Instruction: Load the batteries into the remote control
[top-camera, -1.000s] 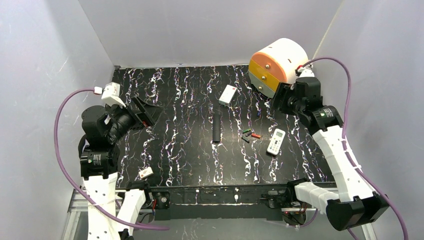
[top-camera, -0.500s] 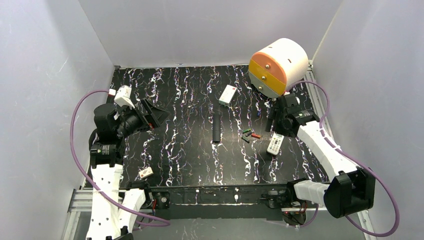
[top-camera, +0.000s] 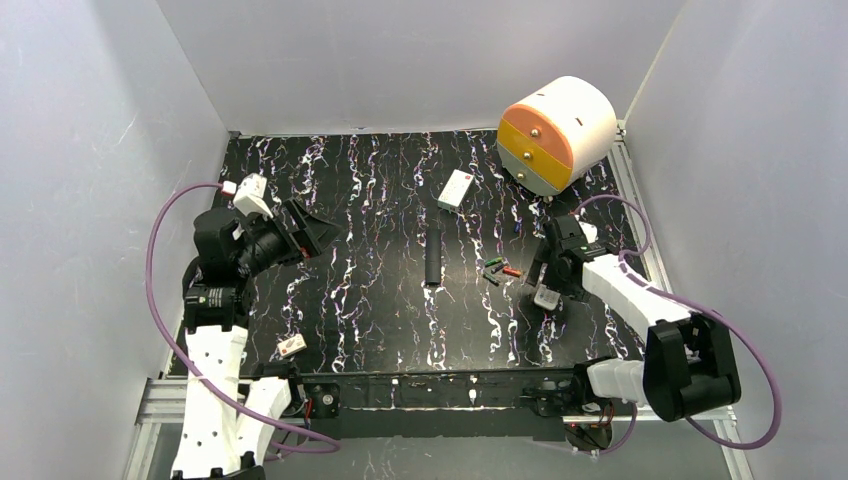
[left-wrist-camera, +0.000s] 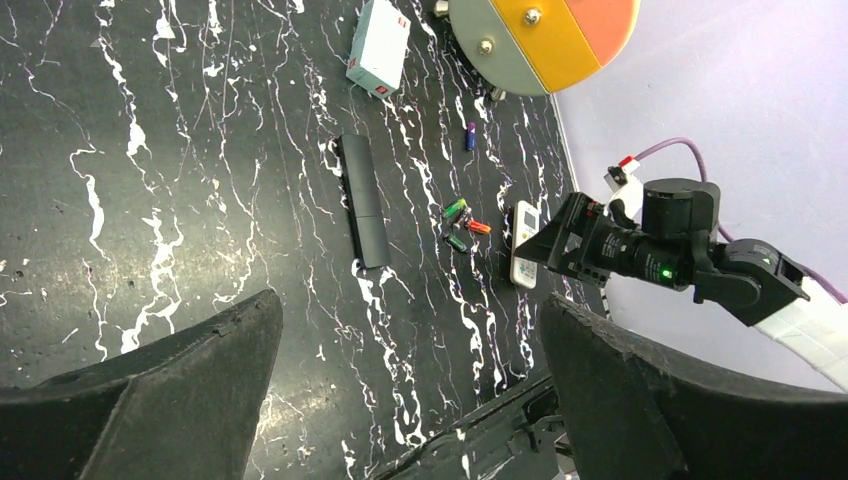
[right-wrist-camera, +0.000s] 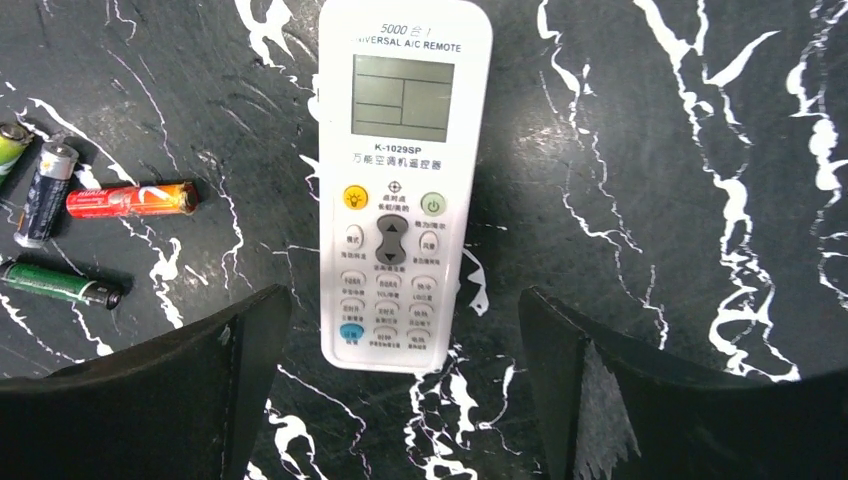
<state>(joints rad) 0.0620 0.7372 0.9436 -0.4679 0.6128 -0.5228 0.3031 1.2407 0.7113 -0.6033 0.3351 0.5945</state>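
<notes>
**Top view:** The right claw (top-camera: 546, 287) hangs low over the remote control (top-camera: 546, 298), hiding most of it. The batteries (top-camera: 500, 269) lie just to its left on the worktop (top-camera: 370, 300), with a black bar (top-camera: 433, 253) further left. The left claw (top-camera: 305, 232) is raised and well apart from all of it.

**Left wrist view:** The left claw (left-wrist-camera: 408, 320) is spread wide and holds nothing. The remote control (left-wrist-camera: 523, 243) lies beside the batteries (left-wrist-camera: 460, 225).

**Right wrist view:** The right claw (right-wrist-camera: 400, 300) is open, one finger on each long side of the remote control (right-wrist-camera: 400, 190), and neither seems to touch it. The handset lies face up, its screen and buttons showing. The batteries (right-wrist-camera: 90, 220) lie loose just beyond the left finger.

**What could go wrong:**
- The battery bay is probably underneath, so the handset needs turning over.
- The case is thin and smooth, so a squeeze set too high could let it slip or skid away.
- A descent that runs too deep could jam the fingertips into the worktop.
- A sideways drift could knock the round batteries and set them rolling.

**Against a second earlier:**
- The right arm was up by the orange-and-white drum (top-camera: 555, 133), and the remote lay in full view.
- That arm has now dropped over the remote, with its fingers spread wider.
- The left arm has shifted only slightly.
</notes>
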